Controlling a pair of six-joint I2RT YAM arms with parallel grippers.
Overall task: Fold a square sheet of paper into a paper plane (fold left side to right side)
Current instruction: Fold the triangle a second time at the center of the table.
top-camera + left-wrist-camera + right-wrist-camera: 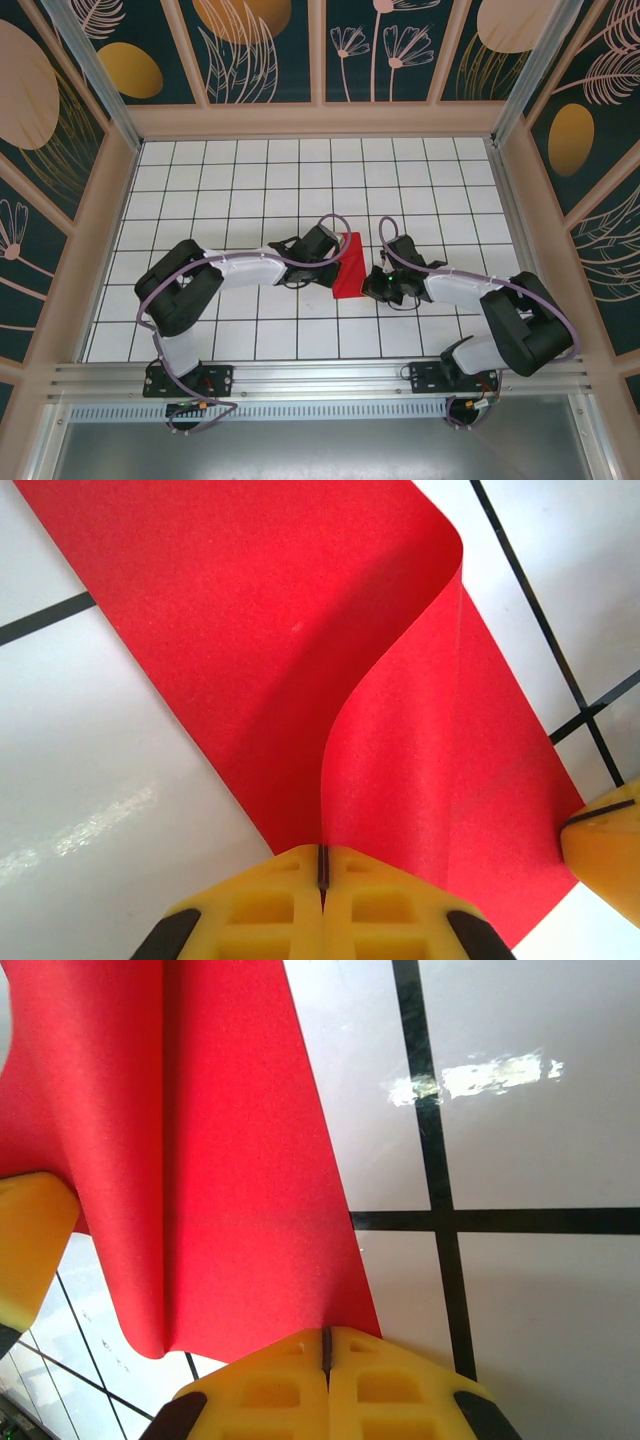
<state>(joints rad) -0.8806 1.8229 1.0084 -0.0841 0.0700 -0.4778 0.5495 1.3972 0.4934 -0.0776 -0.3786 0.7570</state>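
My left gripper [322,865] is pinched shut on one edge of the square sheet of paper [348,265]. The sheet lies mid-table [250,190], curled over itself and not yet creased. My right gripper [325,1345], jaws together, meets the opposite edge. I judge the first fold half done, with all later folds left.

The square sheet of paper [350,268] is seen as thin, plain, bright red, and it is laid on the white tiled table [250,190] near the middle of the near half. One side is raised and curled over the flat part in a soft, rounded bend. No sharp crease is pressed in along that bend.
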